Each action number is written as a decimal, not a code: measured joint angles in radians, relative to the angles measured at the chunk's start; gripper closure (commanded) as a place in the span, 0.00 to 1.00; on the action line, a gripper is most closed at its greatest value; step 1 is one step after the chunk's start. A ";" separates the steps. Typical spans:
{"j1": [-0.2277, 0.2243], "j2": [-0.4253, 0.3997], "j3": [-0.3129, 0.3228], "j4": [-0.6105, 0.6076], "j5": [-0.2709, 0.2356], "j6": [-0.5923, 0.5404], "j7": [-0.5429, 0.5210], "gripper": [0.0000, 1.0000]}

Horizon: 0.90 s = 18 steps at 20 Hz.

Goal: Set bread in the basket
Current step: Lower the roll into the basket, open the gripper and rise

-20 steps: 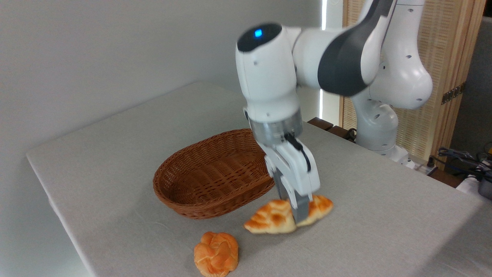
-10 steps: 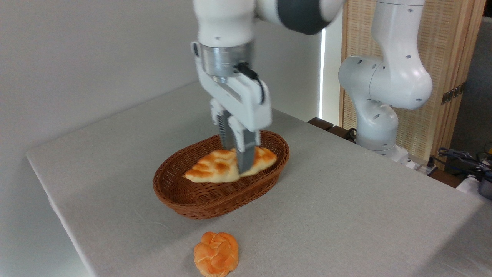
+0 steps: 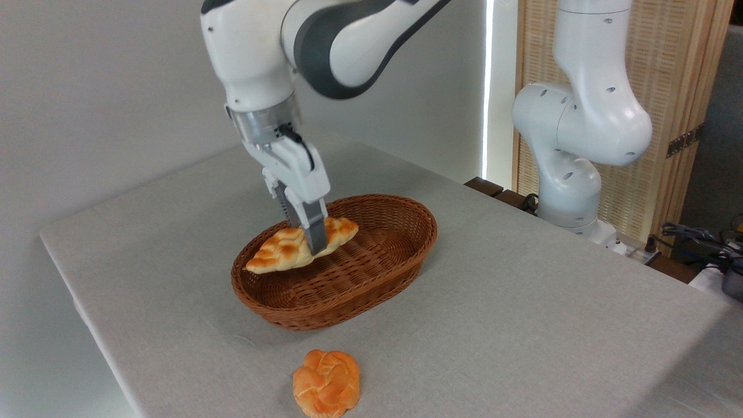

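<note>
Cream and toasted gold: the bread, one braided loaf, hangs over the left half of the basket, its pointed left tip over the left rim and lower than the right end. Whether its underside touches the weave cannot be told. The gripper is clenched on the loaf across its middle; the near finger hides the contact.

Handling, as a judgement: light, with a dry ridged crust that should not slip. It keeps its shape and does not sag in the air, so it is fairly stiff, though hard pinching might dent it. The narrow waist across the middle, where it is held, looks the best place to grip; the tapered ends offer little purchase.

Brown wicker: one shallow oval basket, near the middle of the table, holding nothing else.

Orange: one round knotted bun lies close to the table's front edge, well apart from the basket.

Count: one loaf, one basket, one bun, one arm.
</note>
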 measured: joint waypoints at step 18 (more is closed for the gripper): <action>-0.011 0.031 0.001 0.001 0.000 0.033 0.000 0.00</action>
